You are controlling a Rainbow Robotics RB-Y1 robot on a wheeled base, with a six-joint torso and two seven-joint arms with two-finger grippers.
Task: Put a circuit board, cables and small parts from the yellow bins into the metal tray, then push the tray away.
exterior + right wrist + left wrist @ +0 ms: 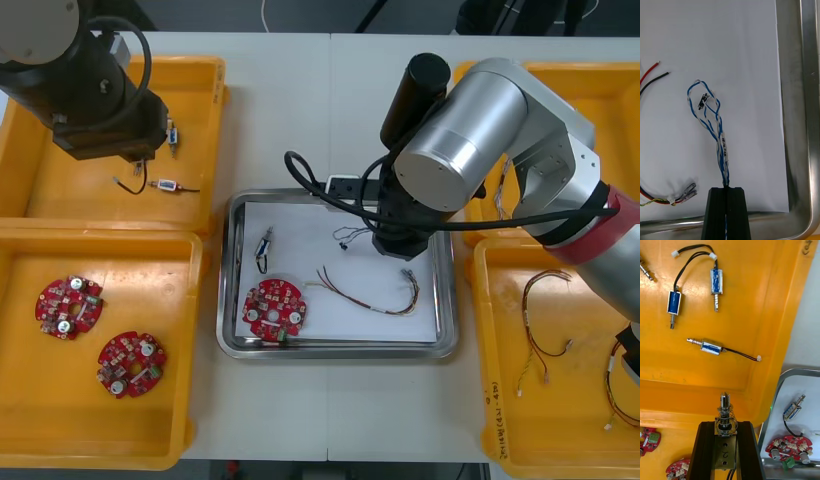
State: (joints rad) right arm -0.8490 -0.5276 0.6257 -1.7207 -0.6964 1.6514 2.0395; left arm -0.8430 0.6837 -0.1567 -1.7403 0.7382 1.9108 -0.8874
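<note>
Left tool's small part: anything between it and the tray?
Only the yellow bin wall separates the left tool and its small metal part from the metal tray. Right tool holds a cable over its right half.

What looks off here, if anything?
Nothing stands out. The circuit board, one small metal part and the red and yellow cable lie flat inside the metal tray. The right gripper holds the twisted blue and white cable over it; the left gripper holds another small metal part over a yellow bin.
</note>
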